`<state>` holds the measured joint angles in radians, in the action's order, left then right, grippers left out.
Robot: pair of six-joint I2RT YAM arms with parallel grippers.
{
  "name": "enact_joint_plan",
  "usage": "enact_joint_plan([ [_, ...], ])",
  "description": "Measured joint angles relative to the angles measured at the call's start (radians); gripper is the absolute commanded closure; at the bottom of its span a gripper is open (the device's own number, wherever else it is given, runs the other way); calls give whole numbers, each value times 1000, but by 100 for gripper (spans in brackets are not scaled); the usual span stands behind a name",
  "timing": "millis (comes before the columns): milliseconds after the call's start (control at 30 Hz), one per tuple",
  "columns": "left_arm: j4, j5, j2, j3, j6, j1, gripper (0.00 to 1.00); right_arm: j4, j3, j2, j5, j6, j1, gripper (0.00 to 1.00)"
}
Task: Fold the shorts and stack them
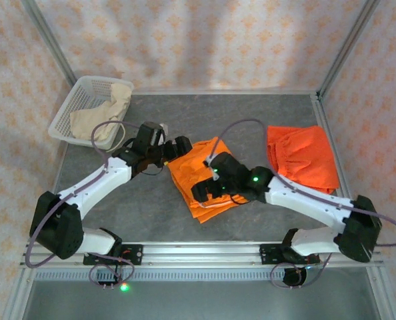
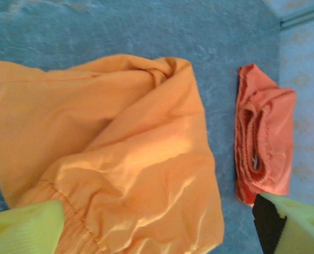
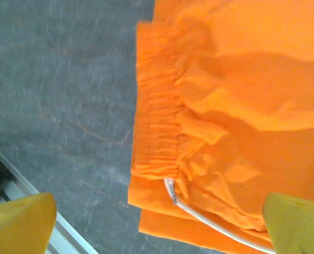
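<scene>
Patterned walls (image 1: 205, 40) close in a grey table (image 1: 151, 213) on three sides, as I watch from my remote station. Open tabletop runs left of and behind the middle orange shorts (image 1: 188, 177). A narrower bare strip separates them from the folded orange shorts (image 1: 301, 157), which lie near the table's right edge. A white basket (image 1: 68, 107) sits at the far left corner, with cream shorts (image 1: 105, 113) heaped inside and draped over its rim. A metal rail (image 1: 205, 250) marks the near edge.

The left gripper (image 1: 183, 147) hangs at the middle shorts' far left corner, jaws spread wide. In its wrist camera the yellow fingers (image 2: 19, 230) sit at opposite lower corners, one over the gathered waistband, gripping nothing. The right gripper (image 1: 201, 193) hovers above the same shorts' near side, likewise spread wide. Its fingers (image 3: 19, 222) frame the waistband and a white cord (image 3: 210, 222) without pinching either. The cloth lies rumpled, with layers showing at its near edge.
</scene>
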<state>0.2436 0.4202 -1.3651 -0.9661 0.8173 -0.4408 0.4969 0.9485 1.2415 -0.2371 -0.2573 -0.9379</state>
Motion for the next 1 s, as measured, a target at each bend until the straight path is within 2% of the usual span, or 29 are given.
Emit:
enact_joint_plan([
  [267,-143,60,-96,32,101,-74,2,-95,-126,-100,-6,-123,50,0],
  [567,-211,17,-248,132,74,-74,1,-127,-209,-170,43,-199,94,0],
  [800,-224,6,-167,140,24,-80,0,-115,-226,-211,84,-207,150,0],
  [1000,-188,-3,-16,114,-7,-164,0,-97,-225,-267,66,-203,323,0],
])
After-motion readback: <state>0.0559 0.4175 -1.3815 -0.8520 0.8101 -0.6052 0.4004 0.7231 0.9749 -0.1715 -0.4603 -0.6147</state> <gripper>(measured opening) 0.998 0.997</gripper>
